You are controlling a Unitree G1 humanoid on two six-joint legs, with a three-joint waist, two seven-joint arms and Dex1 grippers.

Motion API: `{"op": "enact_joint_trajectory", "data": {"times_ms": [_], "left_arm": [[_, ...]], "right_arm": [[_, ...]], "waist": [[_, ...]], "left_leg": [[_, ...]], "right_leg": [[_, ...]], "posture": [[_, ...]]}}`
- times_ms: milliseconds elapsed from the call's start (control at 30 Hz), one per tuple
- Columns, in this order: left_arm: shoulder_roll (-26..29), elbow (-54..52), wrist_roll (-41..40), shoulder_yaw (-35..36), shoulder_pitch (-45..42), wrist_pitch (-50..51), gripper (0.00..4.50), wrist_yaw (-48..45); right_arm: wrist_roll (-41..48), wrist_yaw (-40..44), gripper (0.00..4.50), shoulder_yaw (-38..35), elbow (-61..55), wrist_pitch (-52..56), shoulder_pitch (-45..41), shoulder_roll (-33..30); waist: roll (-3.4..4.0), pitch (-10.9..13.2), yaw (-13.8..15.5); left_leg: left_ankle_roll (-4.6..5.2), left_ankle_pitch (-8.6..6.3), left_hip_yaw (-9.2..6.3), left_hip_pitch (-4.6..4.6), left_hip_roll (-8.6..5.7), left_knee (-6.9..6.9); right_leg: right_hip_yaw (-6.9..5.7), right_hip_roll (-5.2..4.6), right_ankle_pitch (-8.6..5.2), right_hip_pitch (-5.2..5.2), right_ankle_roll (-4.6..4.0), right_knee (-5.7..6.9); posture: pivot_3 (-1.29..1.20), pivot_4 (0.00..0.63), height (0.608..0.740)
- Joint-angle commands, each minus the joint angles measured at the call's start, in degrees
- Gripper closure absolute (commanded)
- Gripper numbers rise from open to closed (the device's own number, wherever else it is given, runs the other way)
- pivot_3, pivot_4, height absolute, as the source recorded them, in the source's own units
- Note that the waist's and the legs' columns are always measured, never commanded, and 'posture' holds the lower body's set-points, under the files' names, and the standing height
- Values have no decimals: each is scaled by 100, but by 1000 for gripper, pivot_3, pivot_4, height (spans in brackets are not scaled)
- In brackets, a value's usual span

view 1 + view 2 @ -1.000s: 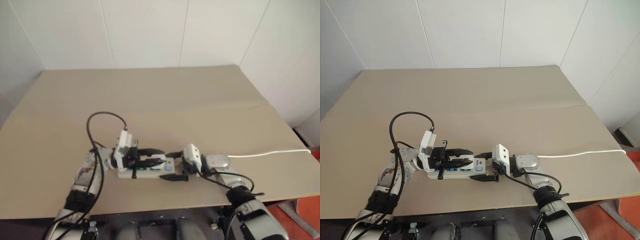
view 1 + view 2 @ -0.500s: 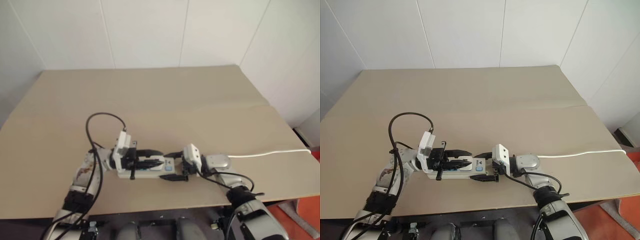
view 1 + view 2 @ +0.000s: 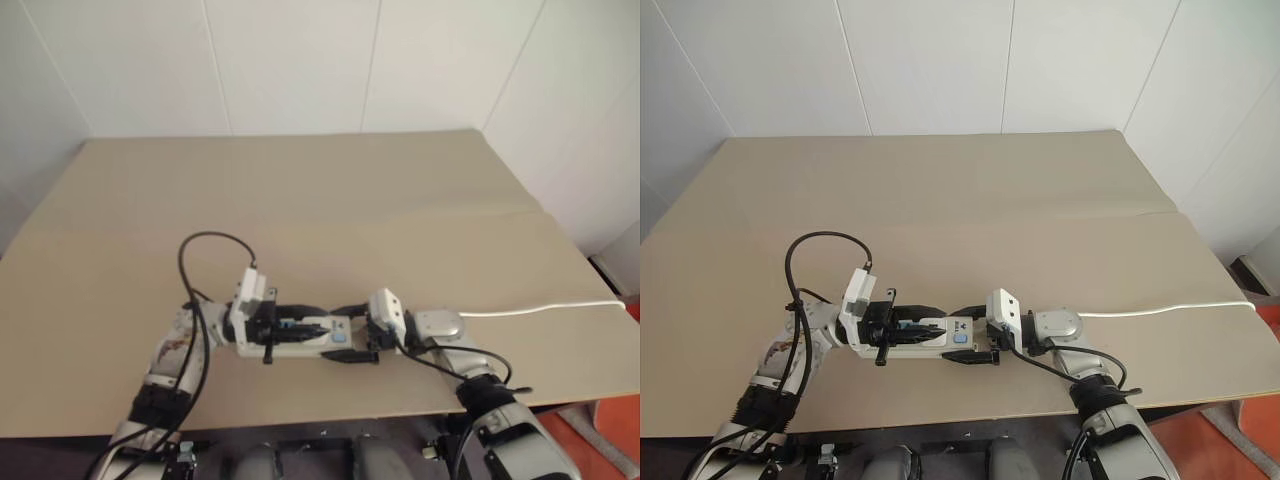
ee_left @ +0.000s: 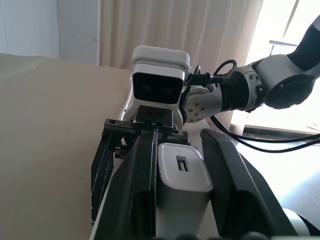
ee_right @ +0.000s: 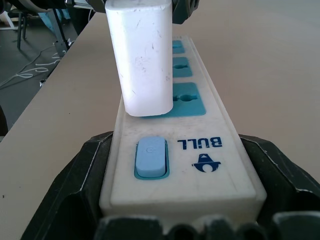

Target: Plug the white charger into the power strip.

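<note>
The power strip (image 3: 930, 347) lies near the table's front edge, a white bar with blue socket panels and a blue switch (image 5: 150, 158). My right gripper (image 3: 975, 337) is closed on its switch end, one black finger (image 5: 75, 195) on each long side. My left gripper (image 3: 933, 323) reaches in level from the left and is shut on the white charger (image 4: 180, 175). In the right wrist view the charger (image 5: 141, 55) stands upright with its base on the socket panel nearest the switch. Its prongs are hidden.
The strip's white cord (image 3: 540, 308) runs right across the tan table (image 3: 330, 210) to its right edge. A black cable (image 3: 205, 250) loops up over my left arm. White walls close off the back and right.
My left gripper has sunk slightly with the charger, down against the strip. The right gripper and the strip have stayed put.
</note>
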Motion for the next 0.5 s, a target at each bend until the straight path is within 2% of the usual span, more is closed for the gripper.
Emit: {"op": "enact_joint_trajectory", "data": {"times_ms": [33, 167, 367, 500], "left_arm": [[265, 395, 371, -92, 99, -357, 3435, -210], [478, 732, 591, -212, 104, -633, 3435, -306], [499, 1010, 722, -376, 47, -830, 3435, -173], [509, 1060, 734, -444, 18, -844, 3435, -103]], "right_arm": [[-350, -123, 1080, 71, 232, 155, 113, -145], [-348, -131, 1080, 79, 239, 153, 103, -149], [-330, -179, 1080, 87, 256, 134, 74, -141], [-332, -209, 1080, 83, 248, 118, 81, -140]], "waist": [[2, -1, -2], [9, -6, -13], [47, -29, -18], [52, -31, -14]], "left_leg": [[0, 0, 1, 2, 0, -1], [0, 0, 1, 4, 0, -3], [0, 0, 3, 23, 0, -14], [1, 0, 3, 90, 1, -45]], "right_leg": [[0, 0, 0, 0, 0, -1], [1, 0, 0, 1, 0, -1], [2, 2, -1, 17, 1, -7], [1, 3, -20, 92, 35, -49]], "posture": [[0, 150, 740], [0, 150, 740], [0, 150, 740], [0, 150, 740]]}}
